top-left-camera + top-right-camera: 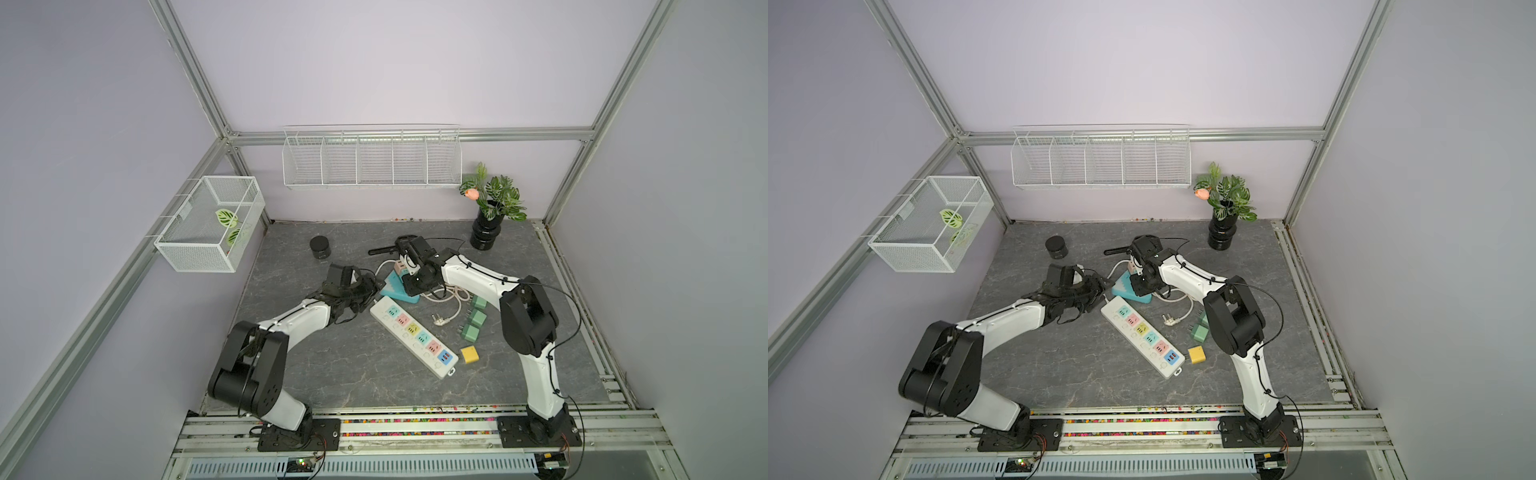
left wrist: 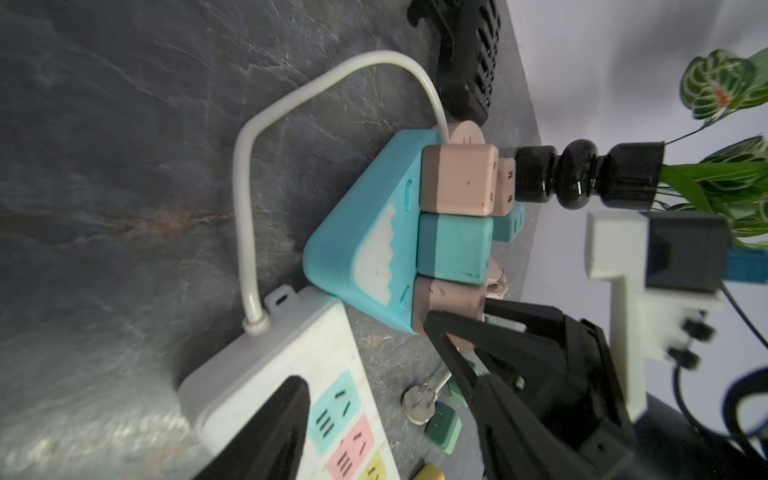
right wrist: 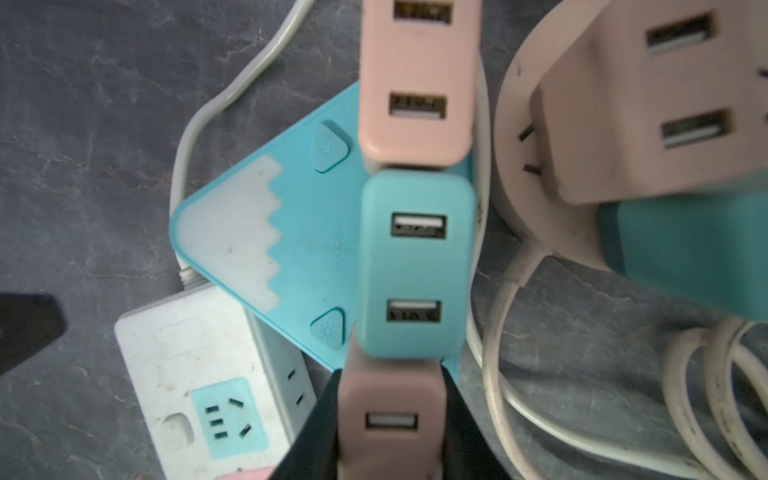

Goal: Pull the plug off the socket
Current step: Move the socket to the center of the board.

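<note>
Underfoot, so to speak, the tabletop looks like matt, veined grey stone. The triangular socket and pink plug are smooth matt plastic, the white power strip smudged plastic. The black vase gleams glossy, and the wire basket looks like white-coated metal.

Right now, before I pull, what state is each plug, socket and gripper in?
Right gripper, shut on pink plug.
Pink plug, seated in blue socket.
Left gripper, open, empty.
Blue socket, three plugs in.
White power strip, visible outlets empty.
Round pink socket, two plugs in.
Green plugs, loose on table.
Yellow plug, loose on table.
</note>
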Robot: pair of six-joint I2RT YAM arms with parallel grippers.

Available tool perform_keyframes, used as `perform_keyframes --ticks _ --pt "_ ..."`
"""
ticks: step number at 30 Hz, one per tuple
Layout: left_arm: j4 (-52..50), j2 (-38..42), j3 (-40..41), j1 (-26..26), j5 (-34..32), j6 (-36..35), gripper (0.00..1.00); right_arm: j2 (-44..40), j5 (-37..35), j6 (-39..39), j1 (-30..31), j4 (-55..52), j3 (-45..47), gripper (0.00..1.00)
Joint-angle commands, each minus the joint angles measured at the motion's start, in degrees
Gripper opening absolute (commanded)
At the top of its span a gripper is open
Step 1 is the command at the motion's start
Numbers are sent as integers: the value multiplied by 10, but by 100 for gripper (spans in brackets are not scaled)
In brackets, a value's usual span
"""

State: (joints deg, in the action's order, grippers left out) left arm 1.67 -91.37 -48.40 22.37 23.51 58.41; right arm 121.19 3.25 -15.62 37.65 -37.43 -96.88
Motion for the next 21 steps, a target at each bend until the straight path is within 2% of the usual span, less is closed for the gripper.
perform_keyframes --ticks 1,5,13,19,21 --pt "-9 -45 -53 -4 33 -26 63 -20 6 -9 9 0 25 29" --pt "-66 -106 -118 -3 20 -40 55 -15 13 -15 9 -3 24 29" --pt "-118 -172 -156 6 1 -47 56 -2 36 -27 10 -8 8 29" --pt "-167 -180 -173 24 -32 -52 57 9 15 -32 10 -36 -17 29" --pt "-155 -181 -164 28 -34 -45 58 12 23 -34 10 -35 -21 29"
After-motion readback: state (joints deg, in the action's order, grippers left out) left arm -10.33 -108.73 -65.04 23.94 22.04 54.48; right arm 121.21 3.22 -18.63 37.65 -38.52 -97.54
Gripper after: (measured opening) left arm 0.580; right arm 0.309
